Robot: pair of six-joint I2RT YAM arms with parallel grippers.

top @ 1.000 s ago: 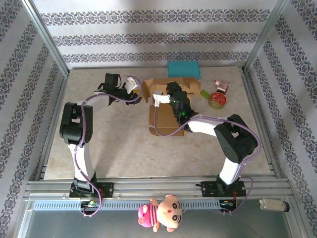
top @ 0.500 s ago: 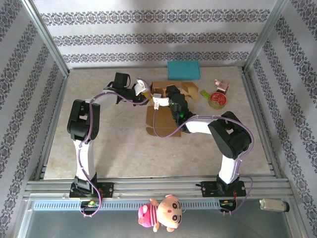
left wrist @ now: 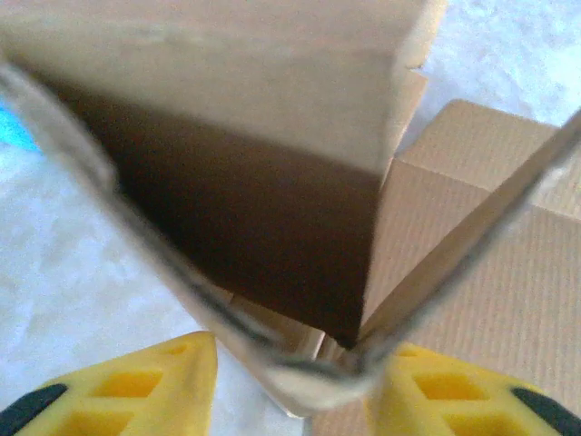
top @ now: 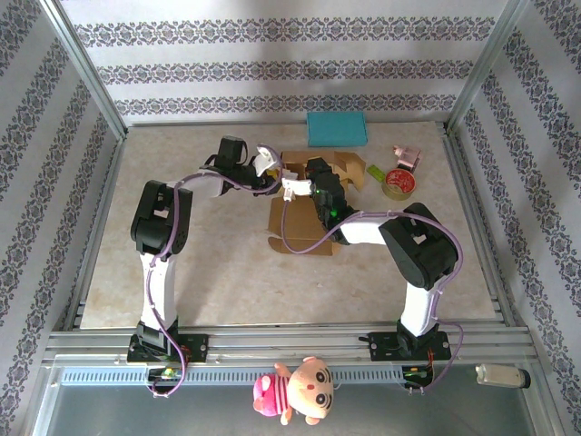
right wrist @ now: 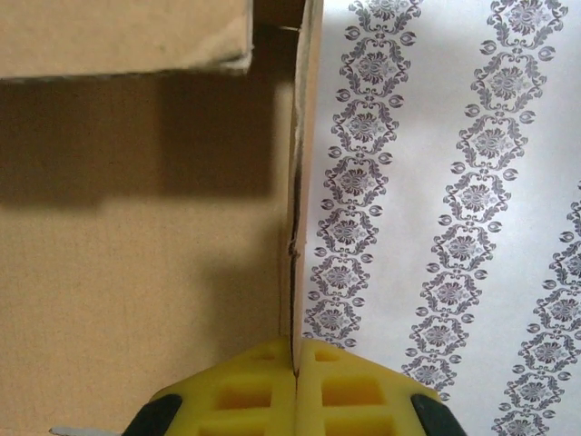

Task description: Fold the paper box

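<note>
Two arms worked at a cardboard box point(top: 304, 222) to fold it.
From above, the box lay in the middle of the table point(top: 209, 272), with the left gripper point(top: 269, 164) and right gripper point(top: 292, 187) at its far end, I think to lift the flaps. The left wrist camera showed yellow fingers point(left wrist: 172, 381) wide apart around a flap corner, not squeezing it. The right wrist camera showed fingers point(right wrist: 245, 391) pinched tight on a flap edge. I could read no words anywhere.

Beige table point(top: 209, 272): paper box point(top: 300, 227) centre; teal slab point(top: 336, 128) far edge; tape roll point(top: 398, 183), pink object point(top: 406, 156) far right.
</note>
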